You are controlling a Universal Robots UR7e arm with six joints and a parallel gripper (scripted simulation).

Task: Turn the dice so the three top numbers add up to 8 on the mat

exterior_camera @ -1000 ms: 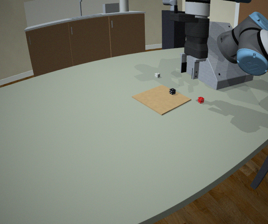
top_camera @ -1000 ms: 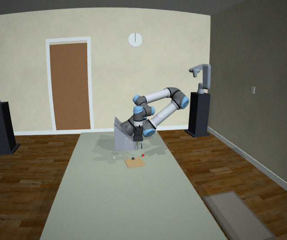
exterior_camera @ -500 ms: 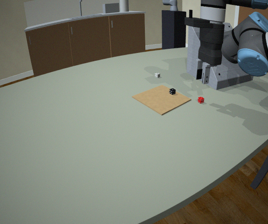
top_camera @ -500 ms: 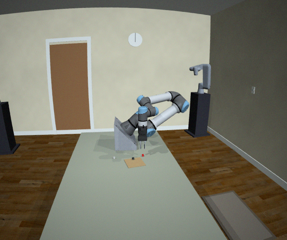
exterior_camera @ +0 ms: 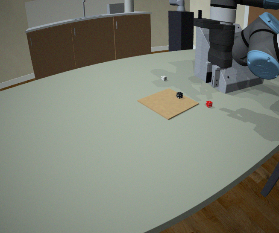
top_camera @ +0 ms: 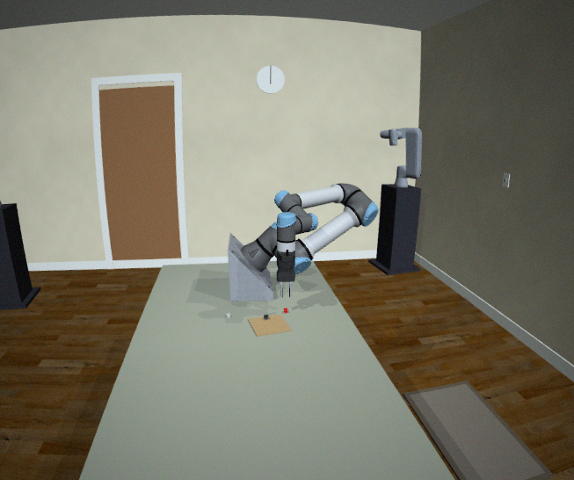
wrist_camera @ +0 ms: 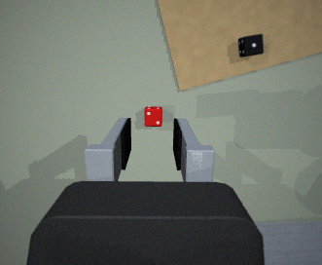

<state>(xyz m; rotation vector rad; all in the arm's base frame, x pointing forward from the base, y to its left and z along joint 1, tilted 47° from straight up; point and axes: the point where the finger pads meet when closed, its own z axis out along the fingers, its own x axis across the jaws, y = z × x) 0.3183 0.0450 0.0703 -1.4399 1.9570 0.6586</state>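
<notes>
Gripper (top_camera: pixel 287 290) (exterior_camera: pixel 212 76) (wrist_camera: pixel 152 133) partly open above the table (top_camera: pixel 256 392) (exterior_camera: pixel 96 140) (wrist_camera: pixel 72 63), nothing between its fingers, red die (top_camera: pixel 285 310) (exterior_camera: pixel 209 103) (wrist_camera: pixel 153 117) on the table beside the tan mat (top_camera: pixel 269 326) (exterior_camera: pixel 167 103) (wrist_camera: pixel 213 54), black die (top_camera: pixel 265 316) (exterior_camera: pixel 179 94) (wrist_camera: pixel 251 45) on it, white die (top_camera: pixel 228 315) (exterior_camera: pixel 163 78) off it, left in the top view.

The table (top_camera: pixel 256 403) (exterior_camera: pixel 84 140) (wrist_camera: pixel 57 58) is a pale gray-green. A flat, tan, four-sided mat (top_camera: pixel 270 326) (exterior_camera: pixel 164 103) (wrist_camera: pixel 208 29) lies on it. The red die (top_camera: pixel 285 310) (exterior_camera: pixel 209 103) (wrist_camera: pixel 153 117) sits on the table just beside the mat, near one corner, with two white dots on top. The white die (top_camera: pixel 228 315) (exterior_camera: pixel 163 78) also sits on the table, off the mat, farther away from it than the red one. Dark shadows spread over part of the table.
</notes>
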